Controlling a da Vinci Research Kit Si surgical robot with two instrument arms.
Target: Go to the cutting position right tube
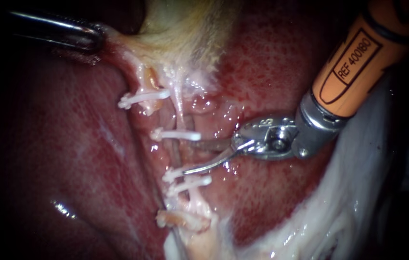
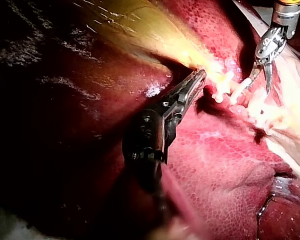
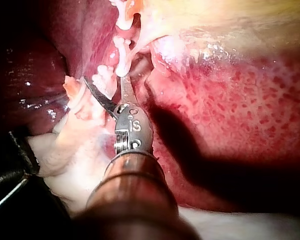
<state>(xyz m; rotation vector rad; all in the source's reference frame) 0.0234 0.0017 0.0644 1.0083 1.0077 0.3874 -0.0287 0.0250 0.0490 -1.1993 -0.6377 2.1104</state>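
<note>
Ground: wet, mottled red liver (image 1: 70, 159) on all sides, with the pale yellow gallbladder (image 1: 185, 29) beyond the worksite.

Left instrument (image 1: 94, 41): jaws closed on the narrow end of the gallbladder, which tents toward them. My reading is that this pull is deliberate. It stretches the tubes and lifts them off the liver so a blade can pass beside them.

Right instrument (image 1: 192, 156): blades moderately apart, nothing held. The right tube (image 1: 178, 155) lies at the mouth of the blades. A single clip (image 1: 175, 135) sits just to one side of the blades and paired clips (image 1: 187, 179) just to the other, so the bare stretch between them looks like the intended cutting site. The endoscope is too flat-on to show whether the tips already straddle the tube or stop just short of it (probably short).

View differences: the right wrist view looks along the shaft. It shows one blade reaching up against the clips and the other splayed off to the side. The left wrist view shows the left jaws pressed together on yellow tissue, a grip the endoscope catches only at its edge.
</note>
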